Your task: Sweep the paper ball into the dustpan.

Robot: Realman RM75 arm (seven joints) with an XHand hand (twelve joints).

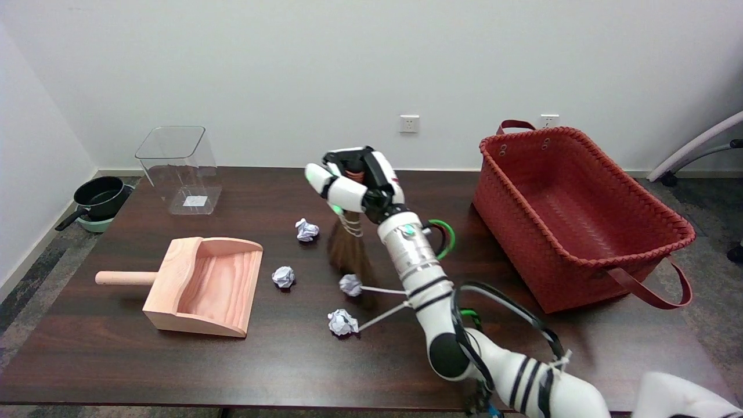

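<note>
My right hand (355,184) grips the handle of a small brown brush (350,251) and holds it upright, bristles down on the dark table (174,360). Several crumpled white paper balls lie around the bristles: one (307,230) to the brush's left, one (283,277) nearer the dustpan, one (350,285) just below the bristles, one (342,322) closer to the front edge. The wooden dustpan (200,285) lies at the left, its open mouth facing right towards the balls, its handle pointing left.
A large red woven basket (574,215) fills the table's right side. A clear plastic bin (180,169) stands at the back left. A black pan (98,200) sits off the table's left edge. Two thin white cable-tie ends stick out from my forearm.
</note>
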